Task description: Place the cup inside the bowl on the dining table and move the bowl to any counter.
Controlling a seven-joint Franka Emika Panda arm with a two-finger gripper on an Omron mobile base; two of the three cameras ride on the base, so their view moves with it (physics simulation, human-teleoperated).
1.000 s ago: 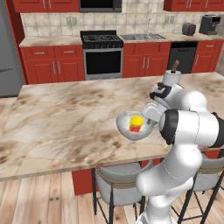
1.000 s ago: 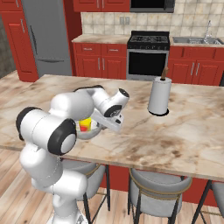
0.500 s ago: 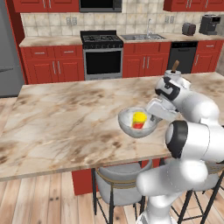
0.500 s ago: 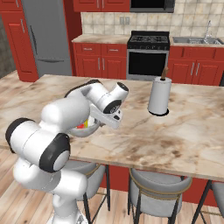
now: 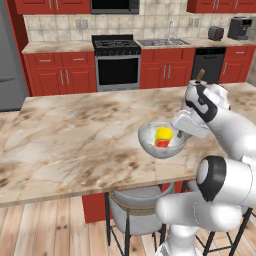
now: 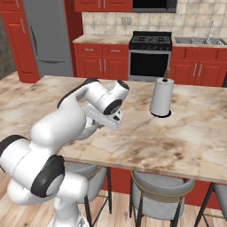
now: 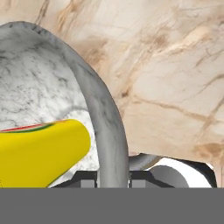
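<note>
The grey-white speckled bowl (image 5: 150, 140) hangs tilted just over the dining table (image 5: 75, 135), near its front edge. The yellow cup with a red lower part (image 5: 163, 135) lies inside it. My gripper (image 5: 183, 131) is shut on the bowl's right rim. In the hand view the rim (image 7: 104, 118) runs up between my fingertips (image 7: 87, 180), and the yellow cup (image 7: 41, 153) rests against the bowl's inner wall to the left. From the right base view my arm covers most of the bowl; a sliver (image 6: 90, 130) shows beside the gripper (image 6: 105, 123).
A paper towel roll (image 6: 161, 97) stands upright on the table right of my hand. Stools (image 5: 134, 216) (image 6: 162, 195) are tucked under the near table edge. The counter (image 5: 55, 47) with red drawers, a stove (image 5: 116, 46) and a sink lines the back wall.
The elbow and forearm have swung out to the right of the left base view. The bowl, still gripped with the cup inside, has shifted slightly right and tilted.
</note>
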